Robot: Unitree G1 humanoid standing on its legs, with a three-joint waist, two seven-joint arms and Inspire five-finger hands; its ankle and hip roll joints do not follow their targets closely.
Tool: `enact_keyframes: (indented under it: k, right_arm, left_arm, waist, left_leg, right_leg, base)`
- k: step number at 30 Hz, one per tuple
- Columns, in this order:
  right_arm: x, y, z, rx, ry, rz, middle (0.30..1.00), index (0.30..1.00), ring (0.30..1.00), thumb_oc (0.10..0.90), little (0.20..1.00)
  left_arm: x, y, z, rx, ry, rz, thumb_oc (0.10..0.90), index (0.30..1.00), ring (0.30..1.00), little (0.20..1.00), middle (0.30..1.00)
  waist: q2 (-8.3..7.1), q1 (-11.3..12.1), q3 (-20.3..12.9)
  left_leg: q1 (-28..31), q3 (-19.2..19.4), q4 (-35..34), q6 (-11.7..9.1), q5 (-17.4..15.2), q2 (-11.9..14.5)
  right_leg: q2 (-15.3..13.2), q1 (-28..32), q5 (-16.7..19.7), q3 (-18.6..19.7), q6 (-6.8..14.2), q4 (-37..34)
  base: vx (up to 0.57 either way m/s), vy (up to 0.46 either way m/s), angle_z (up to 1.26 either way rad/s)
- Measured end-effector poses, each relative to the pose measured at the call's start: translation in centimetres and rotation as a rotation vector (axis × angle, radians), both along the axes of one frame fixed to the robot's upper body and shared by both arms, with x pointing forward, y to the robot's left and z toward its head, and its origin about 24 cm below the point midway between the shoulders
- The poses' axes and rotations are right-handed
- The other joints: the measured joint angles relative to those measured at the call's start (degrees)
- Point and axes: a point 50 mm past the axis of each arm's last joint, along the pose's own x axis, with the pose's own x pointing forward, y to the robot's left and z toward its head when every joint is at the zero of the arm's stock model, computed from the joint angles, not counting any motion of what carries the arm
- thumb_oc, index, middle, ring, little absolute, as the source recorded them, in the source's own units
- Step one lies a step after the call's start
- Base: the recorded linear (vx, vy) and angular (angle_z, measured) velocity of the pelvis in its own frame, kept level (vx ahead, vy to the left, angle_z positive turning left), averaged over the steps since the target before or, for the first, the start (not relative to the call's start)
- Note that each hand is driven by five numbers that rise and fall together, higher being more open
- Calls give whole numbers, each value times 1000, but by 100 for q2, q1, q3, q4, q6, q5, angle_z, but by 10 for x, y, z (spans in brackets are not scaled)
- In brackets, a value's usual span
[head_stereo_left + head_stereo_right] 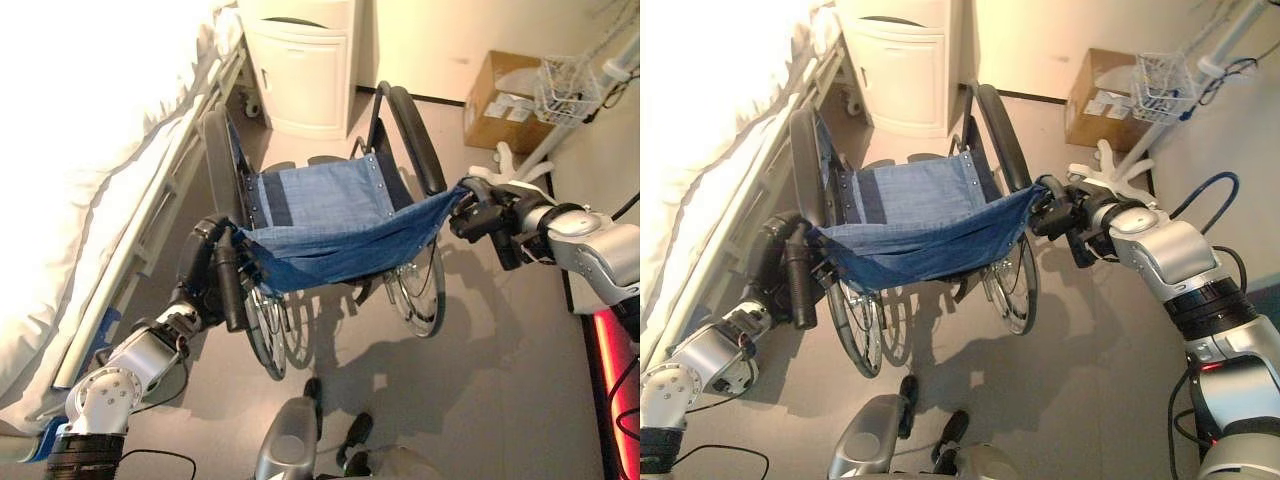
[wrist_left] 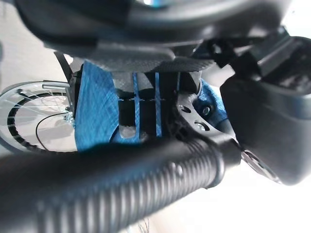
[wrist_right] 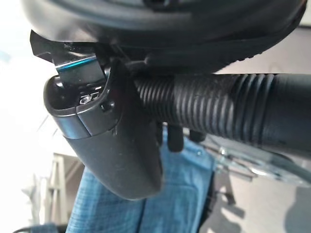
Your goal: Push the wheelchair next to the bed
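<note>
Both hands grip the push handles. Left hand curled round the left push handle; right hand wrapped on the right push handle. Wheelchair stands on the floor, its left wheel just beside the bed rail, blue sling back nearest, seat beyond. Past it, a white cabinet and a cardboard box by the wall.

Step in hand: pushing, likely near the end. Next move probably letting go of the push handles. Wrist views show the ribbed grips and curled fingers close up; eye views show the bed gap.
</note>
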Motion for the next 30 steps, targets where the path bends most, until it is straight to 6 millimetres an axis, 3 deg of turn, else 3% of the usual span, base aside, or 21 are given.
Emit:
enact_keyframes:
  k: [1,2,3,4,6,8,10,11,13,14,15,16,17,18,19,20,21,22,24,26,30]
  right_arm:
    - [-4,-8,-5,3,13,-25,300,300,300,400,300]
    - [-5,-9,-7,1,23,-27,300,300,300,400,300]
    - [-6,-8,-15,9,45,-24,300,300,300,400,300]
    - [-5,-8,-16,16,54,-16,300,300,300,400,300]
    - [-5,-9,-14,19,45,-6,300,300,300,400,300]
    - [-5,-8,-12,20,26,2,300,300,300,400,300]
    - [-4,-8,-15,7,31,1,300,300,300,400,300]
    - [-4,-6,-18,14,38,5,300,300,300,400,300]
    - [-4,-5,-18,16,38,6,300,300,300,400,300]
    - [-4,-5,-18,18,37,7,300,300,300,400,300]
    - [-5,-7,-18,17,37,1,300,300,300,400,300]
    - [-6,-8,-19,26,44,1,300,300,300,400,300]
    - [-7,-8,-20,41,47,5,300,300,300,400,300]
    - [-7,-7,-18,43,29,14,300,300,300,400,300]
    - [-7,-7,-16,42,14,19,300,300,300,400,300]
    - [-7,-5,-8,35,-19,35,300,300,300,400,300]
    - [-7,-4,-7,32,-24,42,300,300,300,400,300]
    - [-9,-2,-3,19,-29,59,300,300,300,400,300]
    - [-8,-3,-8,24,-11,53,300,300,300,400,300]
    - [-8,-4,-5,30,-17,53,300,300,300,400,300]
    - [-7,-7,-3,28,-19,41,300,300,300,400,300]
  left_arm:
    - [-1,-5,-4,3,14,-27,400,300,300,300,300]
    - [-3,-6,-7,7,22,-32,400,300,300,300,300]
    - [-4,-4,-8,20,30,-32,400,300,300,300,300]
    - [-4,-1,-6,35,28,-28,400,300,300,300,300]
    - [1,1,-3,38,19,-21,400,300,300,300,300]
    - [6,2,-1,31,14,-14,400,300,300,300,300]
    - [15,2,1,23,18,-10,400,300,300,300,300]
    - [17,4,0,19,23,-5,400,300,300,300,300]
    - [18,5,0,16,21,-7,400,300,300,300,300]
    - [20,6,2,21,18,-10,400,300,300,300,300]
    - [20,9,5,34,16,-23,400,300,300,300,300]
    - [19,11,7,50,19,-39,400,300,300,300,300]
    - [18,13,8,67,31,-60,400,300,300,300,300]
    - [17,15,8,70,36,-65,400,300,300,300,300]
    - [17,15,8,65,37,-63,400,300,300,300,300]
    - [20,18,10,44,37,-55,400,300,300,300,300]
    - [22,20,11,43,39,-53,400,300,300,300,300]
    - [29,24,19,59,39,-53,400,300,300,300,300]
    - [35,23,21,65,46,-48,400,300,300,300,300]
    - [37,21,24,45,20,-48,400,300,300,300,300]
    - [38,17,22,40,12,-52,400,300,300,300,300]
  waist:
    - [185,15,-110]
    - [233,42,-168]
    - [121,72,-305]
    - [-24,52,-392]
    - [-142,-4,-461]
    - [-150,-82,-464]
    - [-206,-163,-456]
    - [-236,-217,-450]
    - [-302,-236,-450]
    - [-406,-235,-453]
    - [-490,-230,-442]
    - [-539,-245,-438]
    - [-529,-218,-426]
    - [-413,-190,-353]
    - [-308,-195,-295]
    - [-111,-211,-175]
    - [-116,-271,-181]
    - [-233,-389,-171]
    - [-228,-489,-185]
    - [-232,-618,-188]
    - [-212,-693,-192]
  left_leg:
    - [-34,161,-36,196,229,34]
    - [-13,145,-22,369,433,32]
    - [44,121,7,800,360,-117]
    - [85,49,-14,906,289,-293]
    - [101,-32,48,1076,182,-484]
    - [144,-50,55,1135,182,-548]
    - [417,-127,-127,1169,163,-601]
    - [609,-183,-175,1329,46,-632]
    - [760,-160,-255,1366,-59,-664]
    - [827,-181,-224,1380,-122,-702]
    - [889,-256,-230,1416,-147,-711]
    - [930,-388,-253,1416,-147,-699]
    - [1073,-845,-448,1458,-187,-673]
    - [1187,-1171,-570,1440,-174,-567]
    - [1211,-1225,-555,1384,-136,-481]
    - [1057,-1200,-268,1350,-124,-323]
    - [927,-1146,-97,1300,-90,-316]
    - [619,-892,406,903,-204,-375]
    - [623,-980,433,646,-273,-202]
    - [588,-976,342,629,-282,-99]
    - [565,-998,330,614,-272,-139]
  right_leg:
    - [85,162,-258,-127,88,140]
    - [96,188,-383,-103,140,266]
    - [-24,181,-671,-50,262,542]
    - [-148,155,-830,-27,305,711]
    - [-294,167,-956,-33,390,923]
    - [-356,156,-966,-27,383,1200]
    - [-495,50,-999,90,422,2076]
    - [-584,-48,-998,299,641,2775]
    - [-625,-153,-907,549,837,3304]
    - [-656,-265,-739,843,1140,3771]
    - [-608,-413,-474,1084,1578,4124]
    - [-569,-514,-475,1284,1621,4245]
    - [-504,-703,-679,1561,1281,4386]
    - [-488,-898,-935,1740,838,4349]
    - [-491,-1027,-1063,1804,653,4269]
    - [-592,-1195,-1211,1966,505,3550]
    - [-668,-1129,-1196,1995,521,2858]
    - [-965,-774,-614,1659,709,1392]
    - [-744,-498,-546,1299,624,1115]
    - [-576,-489,-533,1330,571,1047]
    - [-547,-418,-539,1353,536,959]
  base:
    - [262,4,18]
    - [312,13,16]
    - [325,12,17]
    - [338,25,25]
    - [377,71,44]
    - [348,123,56]
    - [227,91,78]
    - [158,47,63]
    - [177,44,52]
    - [204,20,54]
    - [214,23,52]
    - [184,39,19]
    - [172,43,-12]
    - [165,30,-24]
    - [146,-7,-8]
    - [139,-46,22]
    - [150,-60,74]
    - [127,-44,92]
    - [78,-14,97]
    - [90,-30,52]
    - [110,-48,15]
